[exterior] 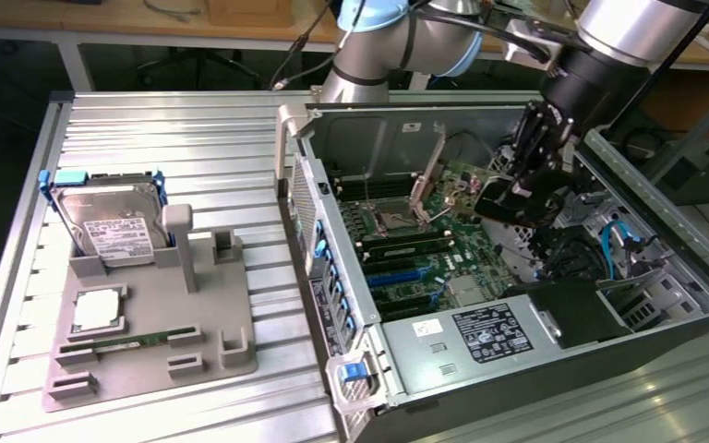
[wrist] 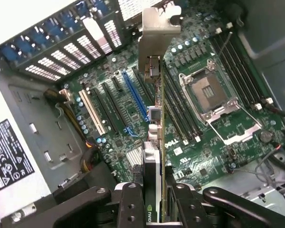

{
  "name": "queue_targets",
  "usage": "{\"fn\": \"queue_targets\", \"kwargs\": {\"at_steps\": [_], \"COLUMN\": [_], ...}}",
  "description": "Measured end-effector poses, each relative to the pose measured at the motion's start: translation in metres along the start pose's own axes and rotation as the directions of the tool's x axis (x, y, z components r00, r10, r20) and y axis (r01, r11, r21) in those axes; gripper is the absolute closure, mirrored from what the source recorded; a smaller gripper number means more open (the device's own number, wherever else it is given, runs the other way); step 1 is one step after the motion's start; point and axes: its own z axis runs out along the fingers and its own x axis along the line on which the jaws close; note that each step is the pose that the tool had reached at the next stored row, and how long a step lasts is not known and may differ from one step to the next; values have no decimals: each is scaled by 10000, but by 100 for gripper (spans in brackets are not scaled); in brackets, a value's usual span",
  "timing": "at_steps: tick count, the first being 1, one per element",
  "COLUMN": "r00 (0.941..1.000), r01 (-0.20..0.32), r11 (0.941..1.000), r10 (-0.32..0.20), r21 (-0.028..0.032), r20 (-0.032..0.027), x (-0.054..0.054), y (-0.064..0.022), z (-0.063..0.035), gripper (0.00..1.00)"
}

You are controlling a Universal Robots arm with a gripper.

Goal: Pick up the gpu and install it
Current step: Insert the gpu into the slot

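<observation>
The gpu point(wrist: 154, 142) is a thin card seen edge-on in the wrist view, with its silver end bracket point(wrist: 156, 42) at the far end. My gripper point(wrist: 154, 211) is shut on the card's near end, one black finger point(wrist: 130, 204) on each side. The card hangs just above the green motherboard point(wrist: 109, 109), turned at an angle to the expansion slots beside the blue slot point(wrist: 135, 97). Whether it touches a slot I cannot tell. In the exterior view the gripper point(exterior: 509, 194) is inside the open computer case point(exterior: 330, 277), with the gpu bracket point(exterior: 430, 171) standing slanted over the board.
The case walls, the power supply point(exterior: 484, 332) and cable bundles point(exterior: 619, 240) hem the arm in. The processor socket point(wrist: 209, 90) lies beside the card. On the exterior view's left, a grey fixture point(exterior: 158, 355) holds a hard drive point(exterior: 114, 226), a silver chip point(exterior: 96, 309) and a memory stick point(exterior: 133, 341).
</observation>
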Motion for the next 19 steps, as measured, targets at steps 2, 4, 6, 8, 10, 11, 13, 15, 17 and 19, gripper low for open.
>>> {"fn": "queue_targets", "kwargs": {"at_steps": [2,4,6,8,10,11,13,15,17,19], "r00": [9993,9972,9914,9856,9779,9740,9647,9540,9424,9284], "r01": [375,743,1304,1685,2084,2260,2628,2993,3339,3712], "r11": [9993,9972,9914,9857,9780,9741,9647,9540,9425,9284], "r10": [-375,-743,-1304,-1684,-2082,-2257,-2625,-2989,-3334,-3707], "r21": [23,45,77,97,117,125,142,157,169,178], "r20": [-28,-56,-100,-133,-166,-181,-212,-244,-264,-258], "x": [-1,-3,-5,-6,-7,-8,-9,-10,-12,-12], "y": [-1,-3,-5,-7,-8,-9,-11,-12,-13,-14], "z": [21,40,71,92,114,124,145,164,179,190], "gripper": [73,73,73,73,73,73,73,73,73,73]}}
